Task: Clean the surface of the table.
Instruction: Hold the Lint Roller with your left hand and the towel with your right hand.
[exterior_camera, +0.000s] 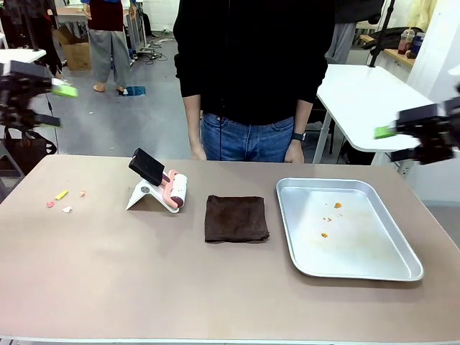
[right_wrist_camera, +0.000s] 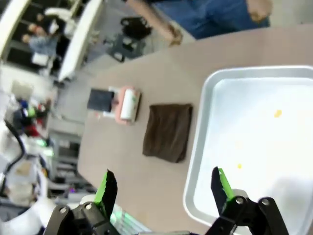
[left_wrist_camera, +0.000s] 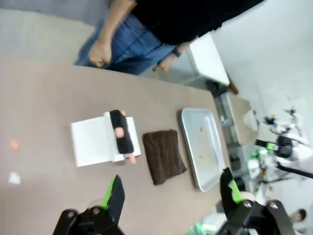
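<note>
Front view: jaws spread, empty; left gripper well left of brown cloth, right gripper well right, table beneath. Risks flicking crumbs left of cloth off the edge through hasty wiping.

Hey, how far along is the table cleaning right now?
Barely begun. Done: nothing obvious; a few orange crumbs lie in the tray. In hand: nothing; the left gripper and right gripper are open, above the table. Left: scraps lie at the table's left end, the cloth lies folded, and the roller sits on its stand.
</note>
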{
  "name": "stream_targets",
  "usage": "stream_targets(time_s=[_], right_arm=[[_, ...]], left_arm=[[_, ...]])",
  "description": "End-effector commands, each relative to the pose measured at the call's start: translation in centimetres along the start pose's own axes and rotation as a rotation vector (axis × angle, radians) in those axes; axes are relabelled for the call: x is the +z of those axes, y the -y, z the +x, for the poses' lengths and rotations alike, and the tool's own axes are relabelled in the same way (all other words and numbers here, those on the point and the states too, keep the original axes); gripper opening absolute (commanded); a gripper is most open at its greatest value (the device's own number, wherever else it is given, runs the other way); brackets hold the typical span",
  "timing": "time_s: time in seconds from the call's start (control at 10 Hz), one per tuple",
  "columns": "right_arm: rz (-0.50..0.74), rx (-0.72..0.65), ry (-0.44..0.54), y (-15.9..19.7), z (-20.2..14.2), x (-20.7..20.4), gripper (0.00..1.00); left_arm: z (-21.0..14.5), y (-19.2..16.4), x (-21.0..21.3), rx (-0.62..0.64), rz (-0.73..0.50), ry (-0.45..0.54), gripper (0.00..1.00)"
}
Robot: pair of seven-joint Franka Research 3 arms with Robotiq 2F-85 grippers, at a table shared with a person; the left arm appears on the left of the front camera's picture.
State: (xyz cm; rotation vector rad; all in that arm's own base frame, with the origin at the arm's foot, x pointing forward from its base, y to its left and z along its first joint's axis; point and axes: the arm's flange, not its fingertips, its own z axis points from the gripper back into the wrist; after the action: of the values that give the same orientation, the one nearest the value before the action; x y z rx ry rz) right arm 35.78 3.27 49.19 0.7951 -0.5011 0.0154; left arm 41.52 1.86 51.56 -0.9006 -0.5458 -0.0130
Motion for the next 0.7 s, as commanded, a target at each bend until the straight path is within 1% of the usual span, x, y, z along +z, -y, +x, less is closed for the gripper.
stream_targets(time_s=[0.0, 0.1, 0.2, 0.4, 0.5, 0.6], right_arm=[[-0.086, 0.088, -0.09, -4.5, 0.3, -4.9, 1.0], [-0.159, 0.13, -0.167, -7.5, -0.2, -8.9, 1.0], [-0.242, 0.126, -0.189, -9.5, -1.1, -12.6, 1.0], [-0.345, 0.141, -0.202, -12.2, -3.2, -18.7, 1.0], [-0.412, 0.118, -0.193, -13.0, -4.2, -21.4, 1.0], [-0.451, 0.101, -0.184, -13.2, -4.6, -22.8, 1.0]], left_arm=[[2.1, 1.1, -3.9, -0.035, 0.151, -0.132, 1.0], [2.4, 2.1, -6.8, -0.072, 0.208, -0.211, 1.0], [2.6, 2.3, -8.7, -0.089, 0.23, -0.254, 1.0], [2.6, 2.0, -11.5, -0.113, 0.379, -0.274, 1.0], [2.2, 1.3, -12.4, -0.124, 0.423, -0.306, 1.0], [2.1, 0.8, -12.9, -0.127, 0.427, -0.327, 1.0]])
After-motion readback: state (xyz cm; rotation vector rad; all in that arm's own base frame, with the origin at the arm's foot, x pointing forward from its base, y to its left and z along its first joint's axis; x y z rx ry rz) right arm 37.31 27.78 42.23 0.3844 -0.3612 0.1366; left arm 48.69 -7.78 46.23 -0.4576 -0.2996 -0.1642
